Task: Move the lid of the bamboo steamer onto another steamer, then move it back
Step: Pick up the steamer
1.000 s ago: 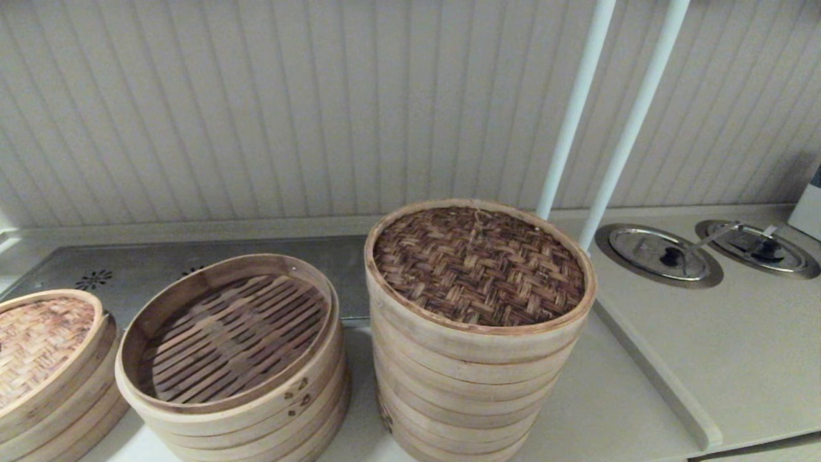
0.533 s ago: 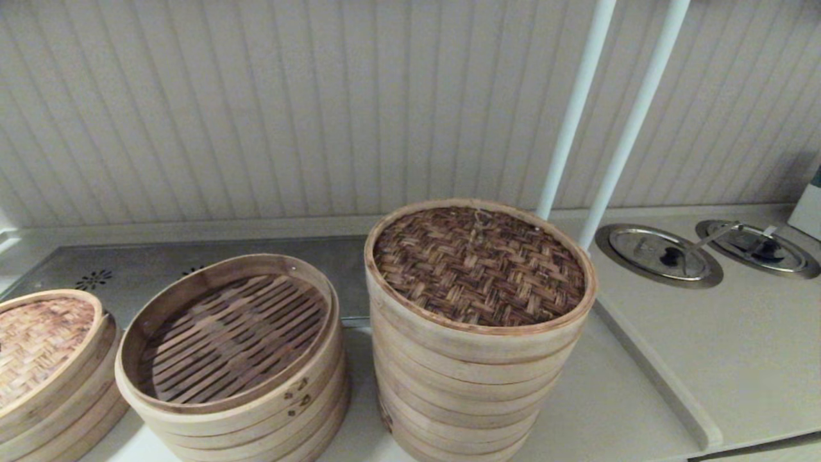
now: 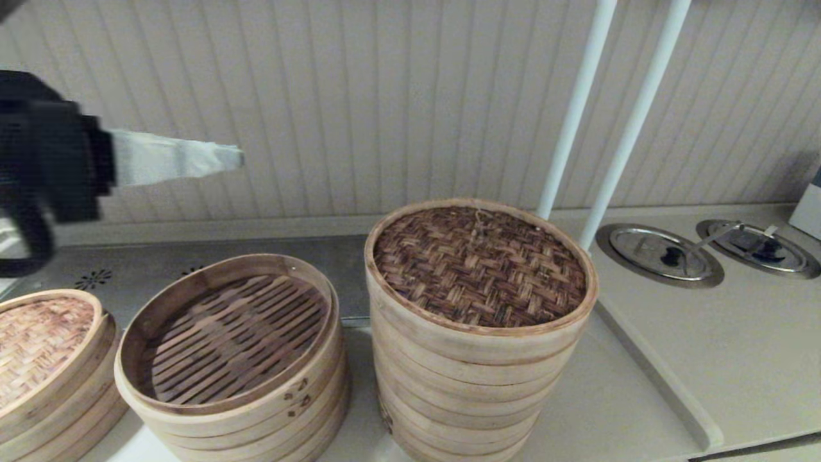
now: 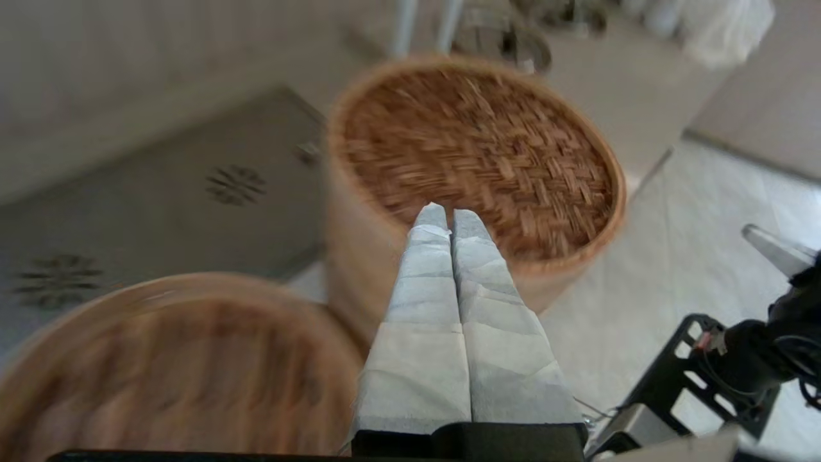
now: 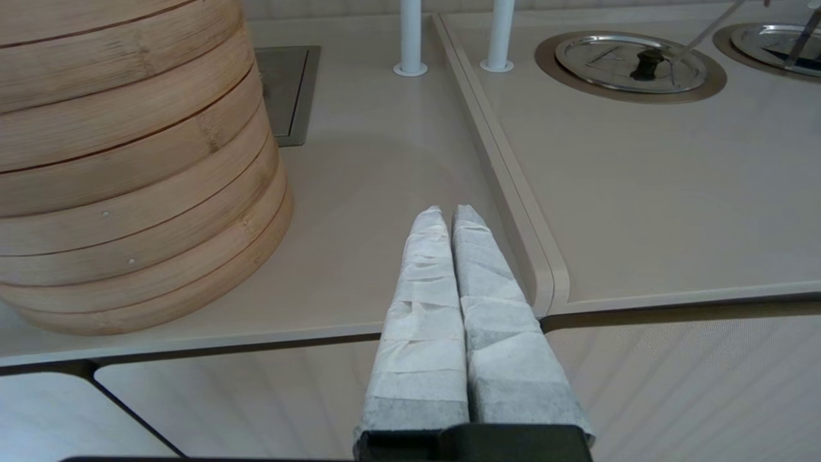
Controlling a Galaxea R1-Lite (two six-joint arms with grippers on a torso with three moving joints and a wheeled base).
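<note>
The bamboo steamer lid [image 3: 480, 266], dark brown herringbone weave with a pale band rim, sits on top of the tallest steamer stack [image 3: 462, 385] in the middle of the counter. My left gripper [image 3: 237, 156] hangs high at the left, shut and empty, above the open slatted steamer and pointing toward the lid. In the left wrist view its closed tips [image 4: 450, 218] line up with the near rim of the lid [image 4: 478, 154], well above it. My right gripper [image 5: 450, 215] is shut and empty, low by the counter's front edge, right of the stack's base [image 5: 128, 192].
A shorter open steamer with a slatted floor [image 3: 231, 333] stands left of the tall stack. A steamer with a tan woven lid [image 3: 38, 340] is at the far left. Two white poles [image 3: 571, 122] rise behind the stack. Round metal covers [image 3: 660, 255] lie in the counter at right.
My left arm has risen into the head view from the left, where no arm showed before. The lid and steamers have not moved.
</note>
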